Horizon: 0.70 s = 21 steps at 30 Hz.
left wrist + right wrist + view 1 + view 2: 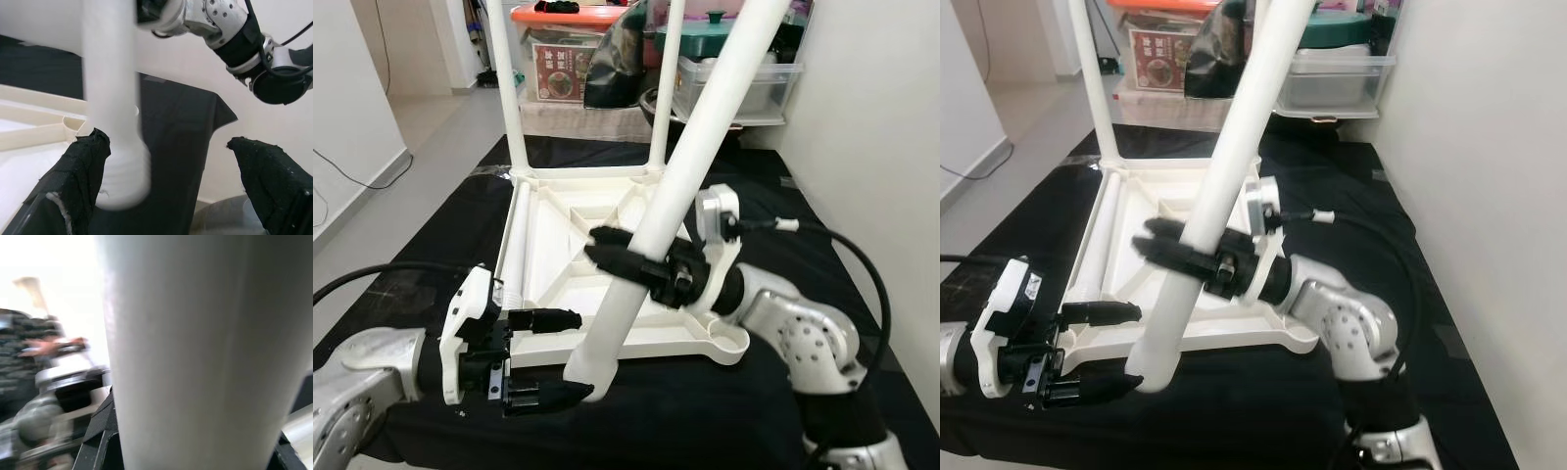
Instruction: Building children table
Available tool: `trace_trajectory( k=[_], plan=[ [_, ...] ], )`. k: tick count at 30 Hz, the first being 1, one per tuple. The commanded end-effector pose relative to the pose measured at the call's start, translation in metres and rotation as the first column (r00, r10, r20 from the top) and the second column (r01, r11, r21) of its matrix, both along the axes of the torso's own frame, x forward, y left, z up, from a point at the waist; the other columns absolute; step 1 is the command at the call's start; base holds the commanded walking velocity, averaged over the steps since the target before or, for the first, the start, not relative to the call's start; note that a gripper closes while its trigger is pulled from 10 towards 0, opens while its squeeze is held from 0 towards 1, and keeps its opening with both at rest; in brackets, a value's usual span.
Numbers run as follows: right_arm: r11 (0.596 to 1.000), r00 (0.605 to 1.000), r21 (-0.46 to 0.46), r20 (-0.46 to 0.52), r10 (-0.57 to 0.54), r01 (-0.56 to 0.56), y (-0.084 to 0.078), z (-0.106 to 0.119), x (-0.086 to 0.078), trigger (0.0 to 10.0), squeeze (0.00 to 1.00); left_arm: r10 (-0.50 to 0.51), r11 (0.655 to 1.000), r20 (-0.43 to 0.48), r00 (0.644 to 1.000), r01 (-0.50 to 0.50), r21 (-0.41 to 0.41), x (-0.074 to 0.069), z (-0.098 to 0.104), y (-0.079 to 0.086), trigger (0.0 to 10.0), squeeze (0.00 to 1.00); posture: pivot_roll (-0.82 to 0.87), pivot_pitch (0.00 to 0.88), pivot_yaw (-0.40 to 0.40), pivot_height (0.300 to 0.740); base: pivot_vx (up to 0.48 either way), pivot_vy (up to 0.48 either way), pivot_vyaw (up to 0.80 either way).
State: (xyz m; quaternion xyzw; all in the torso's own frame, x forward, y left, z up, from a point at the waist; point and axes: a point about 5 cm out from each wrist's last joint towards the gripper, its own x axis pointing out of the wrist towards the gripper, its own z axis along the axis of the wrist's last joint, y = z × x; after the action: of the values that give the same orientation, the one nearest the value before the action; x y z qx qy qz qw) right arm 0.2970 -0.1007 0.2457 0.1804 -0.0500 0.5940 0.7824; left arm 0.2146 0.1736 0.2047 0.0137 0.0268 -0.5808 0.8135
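table top (558,235): lying upside down on the black mat (431,215), ribbed underside facing up
legs standing: two white legs (509,88) already fitted upright at the far edge of the table top
loose leg (685,166): being held tilted, lower end hanging over the near edge of the table top, not seated in any socket
fourth leg (506,250): lying flat along the left edge of the table top
right gripper (622,255): clenched around the loose leg about midway up
left gripper (553,357): fingers spread apart, bracketing the leg's lower end, one finger touching it, not clamping
step: judging it as lining the leg end up with a near corner socket (729,338)
risk: leg is leaning hard, so the end could be missing the socket or jamming crooked
risk 2: single mid-shaft grip could be letting the leg pivot or slip
risk 3: swinging top end could be knocking the standing legs or the storage boxes (724,69) behind
count: one table top, four legs (two fitted, one held, one lying), two grippers
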Motion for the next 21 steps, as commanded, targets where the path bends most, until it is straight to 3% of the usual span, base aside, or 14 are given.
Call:
trace_trajectory(
  k=[1,4,6,10,11,13,15,18,21],
  plan=[
    [0.991,0.990,0.009,0.050,-0.132,0.132,-0.021,0.009,0.016,0.0,0.00,0.109,0.993,-0.012,0.994,-0.109,-0.035,0.004,-0.007,0.003,10.0,0.00,0.10,0.000,-0.050,0.740,0.000,0.000,0.00],
    [0.981,0.978,0.018,0.073,-0.195,0.194,-0.033,0.016,0.022,0.0,0.00,0.184,0.982,-0.022,0.983,-0.184,-0.032,0.005,-0.015,0.004,10.0,0.00,0.10,0.000,-0.044,0.740,0.000,0.000,0.00],
    [0.956,0.951,0.054,0.101,-0.292,0.288,-0.054,0.030,0.030,0.0,0.00,0.285,0.958,-0.070,0.956,-0.284,0.033,0.004,-0.033,0.005,10.0,0.00,0.10,0.000,-0.044,0.740,0.000,0.000,0.00],
    [0.912,0.904,0.174,0.156,-0.397,0.371,-0.079,0.056,0.031,0.0,0.00,0.529,0.834,-0.044,0.847,-0.510,0.210,0.014,-0.069,0.011,10.0,0.00,0.10,0.000,-0.047,0.740,0.000,0.000,0.00],
    [0.912,0.904,0.174,0.156,-0.397,0.371,-0.079,0.056,0.031,0.0,0.00,0.529,0.834,-0.044,0.847,-0.510,0.210,0.014,-0.069,0.011,10.0,0.00,0.10,0.000,-0.047,0.740,0.000,0.000,0.00],
    [0.911,0.915,0.264,0.165,-0.367,0.317,-0.077,0.069,0.023,0.0,0.00,0.571,0.803,-0.041,0.820,-0.547,0.235,0.018,-0.079,0.007,10.0,0.00,0.10,0.000,-0.042,0.740,0.000,0.000,0.00],
    [0.911,0.915,0.264,0.165,-0.367,0.317,-0.077,0.069,0.023,0.0,0.00,0.571,0.803,-0.041,0.820,-0.547,0.235,0.018,-0.079,0.007,10.0,0.00,0.10,0.000,-0.042,0.740,0.000,0.000,0.00],
    [0.937,0.942,0.299,0.221,-0.253,0.182,-0.058,0.076,0.006,0.0,0.00,0.575,0.803,-0.044,0.817,-0.554,0.219,0.021,-0.083,-0.006,10.0,0.00,0.10,0.000,-0.035,0.740,0.000,0.000,0.00],
    [0.958,0.950,0.275,0.268,-0.158,0.082,-0.039,0.075,-0.008,0.0,0.00,0.564,0.815,-0.050,0.824,-0.546,0.195,0.024,-0.082,-0.015,10.0,0.00,0.09,0.000,-0.032,0.740,0.000,0.000,0.00]
  ],
)
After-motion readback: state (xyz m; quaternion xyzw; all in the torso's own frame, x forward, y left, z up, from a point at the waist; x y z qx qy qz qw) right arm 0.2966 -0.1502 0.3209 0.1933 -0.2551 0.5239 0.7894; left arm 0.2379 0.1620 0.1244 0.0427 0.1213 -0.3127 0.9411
